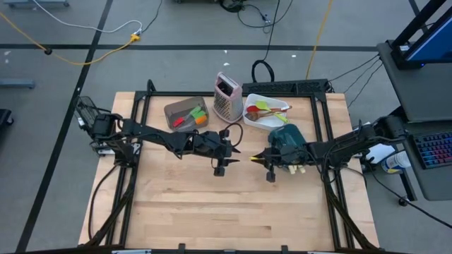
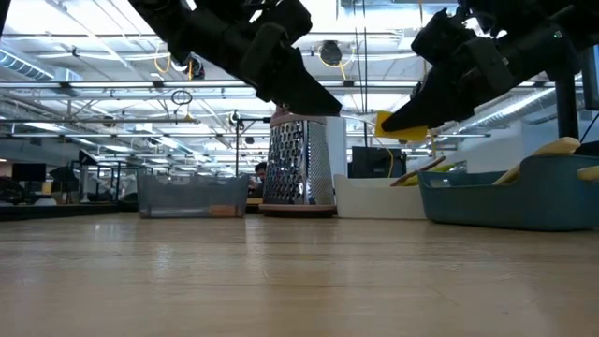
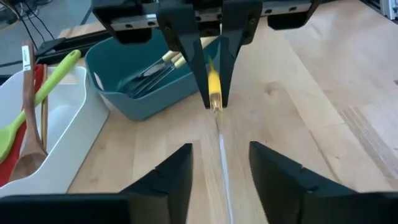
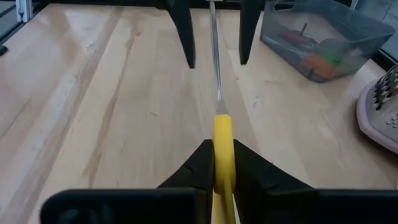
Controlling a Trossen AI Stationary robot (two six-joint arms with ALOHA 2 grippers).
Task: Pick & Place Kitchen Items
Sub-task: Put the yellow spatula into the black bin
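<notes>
My right hand (image 4: 222, 163) is clamped on the yellow-handled utensil (image 4: 222, 149), held level above the surface (image 1: 212, 204) so its slim metal shaft reaches between the spread, empty fingers of my left hand (image 3: 219, 171), ready for a handover.

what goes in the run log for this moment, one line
right pincer: shut on yellow-handled utensil | left pincer: open around its metal end | handover mid-table
</notes>
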